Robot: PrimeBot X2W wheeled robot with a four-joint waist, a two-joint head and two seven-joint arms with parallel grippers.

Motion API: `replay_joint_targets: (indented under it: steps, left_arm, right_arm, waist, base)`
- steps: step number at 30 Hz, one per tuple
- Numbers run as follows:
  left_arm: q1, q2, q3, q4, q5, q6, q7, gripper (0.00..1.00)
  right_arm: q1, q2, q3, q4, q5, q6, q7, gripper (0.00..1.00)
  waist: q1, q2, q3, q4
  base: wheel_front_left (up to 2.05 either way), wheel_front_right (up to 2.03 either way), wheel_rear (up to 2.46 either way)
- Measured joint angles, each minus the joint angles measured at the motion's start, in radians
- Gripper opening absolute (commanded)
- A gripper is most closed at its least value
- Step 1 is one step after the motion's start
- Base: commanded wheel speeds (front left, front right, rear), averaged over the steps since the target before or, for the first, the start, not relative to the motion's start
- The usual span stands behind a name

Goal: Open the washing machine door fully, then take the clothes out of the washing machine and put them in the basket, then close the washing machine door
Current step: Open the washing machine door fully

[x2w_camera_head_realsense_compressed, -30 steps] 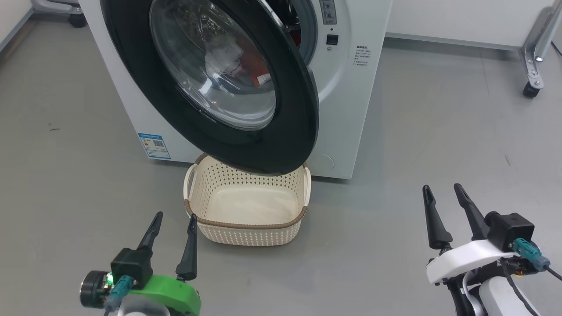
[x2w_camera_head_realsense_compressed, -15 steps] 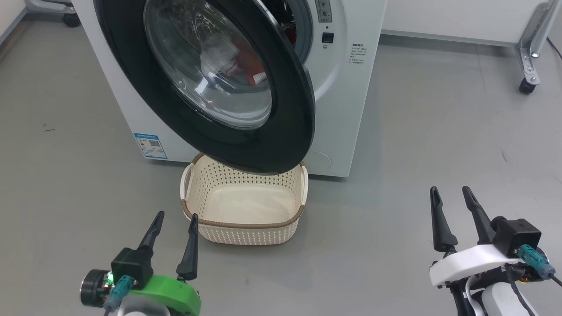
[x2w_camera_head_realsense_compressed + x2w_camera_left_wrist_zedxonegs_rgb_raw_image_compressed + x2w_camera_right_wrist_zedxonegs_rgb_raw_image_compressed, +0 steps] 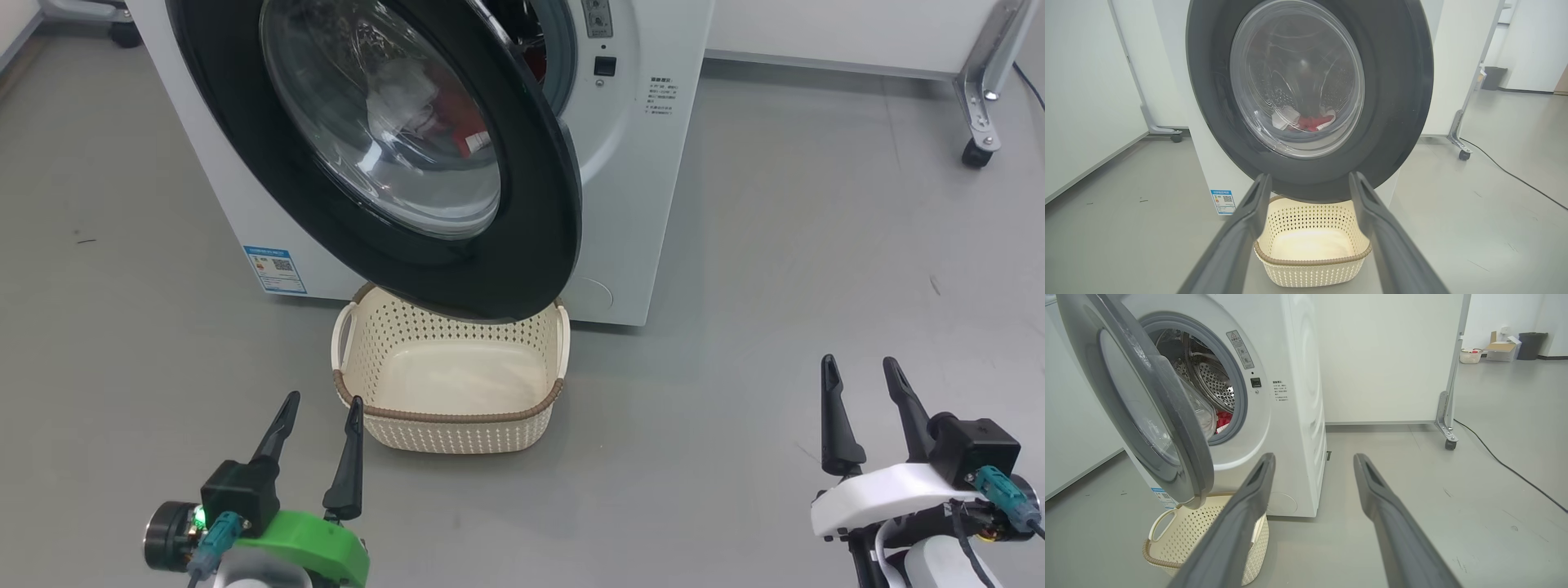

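Since the earlier frame the head camera is shifting slightly and the right pincer (image 3: 859, 361) is drifting outward, spread and holding nothing. Door (image 3: 539, 245) is standing partly open, overhanging the basket (image 3: 445, 414) on the floor (image 3: 775, 245) before the washer (image 3: 645, 204). Clothes (image 3: 453, 118) are lying inside the drum. Left pincer (image 3: 324, 398) is hovering spread, just beside the basket.

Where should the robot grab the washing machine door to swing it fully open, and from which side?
Take the washing machine door by its black rim's free edge, on the robot's right, opposite the hinge. It stands ajar, so the open right gripper could probably reach in from the right, one finger behind the rim.
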Motion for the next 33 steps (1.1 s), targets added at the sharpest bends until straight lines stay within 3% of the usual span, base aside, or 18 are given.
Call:
replay_joint_targets:
  steps: [21, 22, 24, 33]
  left_arm:
    - [0.000, -0.002, 0.021, -0.002, 0.005, -0.004, 0.000, 1.00]
    - [0.000, -0.002, 0.020, -0.002, 0.005, -0.004, 0.000, 1.00]
    - [0.000, -0.002, 0.020, -0.002, 0.005, -0.009, 0.000, 1.00]
    - [-0.001, -0.002, 0.019, -0.009, 0.006, -0.013, 0.000, 1.00]
  right_arm:
    - [0.019, 0.002, -0.019, -0.028, -0.016, -0.008, 0.000, 0.97]
    - [0.020, 0.002, -0.019, -0.030, -0.016, -0.008, 0.000, 0.59]
    - [0.021, 0.001, -0.021, -0.033, -0.016, -0.008, 0.000, 0.00]
    - [0.019, -0.008, -0.020, -0.050, -0.015, 0.005, 0.000, 0.00]
  waist:
    - [0.0000, 0.0000, 0.012, -0.008]
    - [0.0000, 0.0000, 0.014, -0.007]
    - [0.0000, 0.0000, 0.020, -0.004]
    - [0.0001, 0.0000, 0.057, 0.010]
  base:
    - [0.00, 0.00, 0.00]
    - [0.00, 0.00, 0.00]
    - [0.00, 0.00, 0.00]
    - [0.00, 0.00, 0.00]
